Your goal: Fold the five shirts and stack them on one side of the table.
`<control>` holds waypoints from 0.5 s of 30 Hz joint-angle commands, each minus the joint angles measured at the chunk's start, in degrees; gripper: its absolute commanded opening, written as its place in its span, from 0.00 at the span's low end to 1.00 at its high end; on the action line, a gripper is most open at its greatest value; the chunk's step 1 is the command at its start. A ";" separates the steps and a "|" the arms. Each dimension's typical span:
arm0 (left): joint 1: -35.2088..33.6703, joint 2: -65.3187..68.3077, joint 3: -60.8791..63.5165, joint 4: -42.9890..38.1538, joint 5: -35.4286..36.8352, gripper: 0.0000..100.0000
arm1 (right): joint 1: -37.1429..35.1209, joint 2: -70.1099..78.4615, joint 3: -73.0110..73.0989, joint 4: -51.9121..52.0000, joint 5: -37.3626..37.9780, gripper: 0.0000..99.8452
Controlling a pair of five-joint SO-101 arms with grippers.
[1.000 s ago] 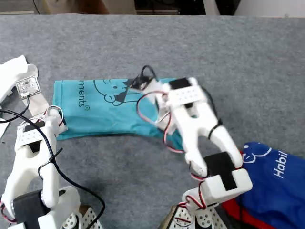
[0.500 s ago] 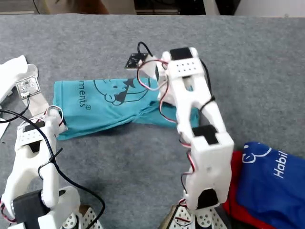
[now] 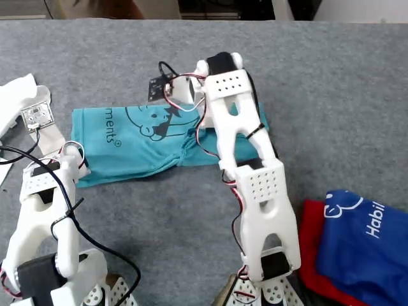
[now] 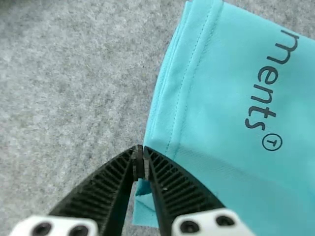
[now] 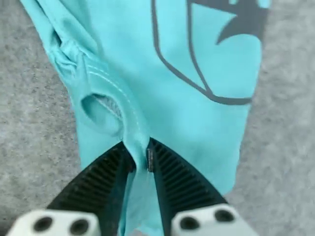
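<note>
Grey felt tabletop (image 3: 331,83): teal shirt (image 3: 127,145) is pinched at one corner by the left gripper (image 4: 140,161), at a bunched fold by the right gripper (image 5: 140,156); blue shirt (image 3: 364,250) is cropped.

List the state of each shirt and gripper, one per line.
teal shirt: lying on the table, near edge bunched
left gripper: shut on its corner
right gripper: shut on its bunched fold
blue shirt: folded, on top of red shirt
red shirt: beneath blue shirt
</note>
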 commanded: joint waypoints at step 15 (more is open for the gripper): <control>0.26 -0.22 -1.93 -0.97 0.09 0.02 | 1.36 -4.62 -12.26 1.76 -2.90 0.28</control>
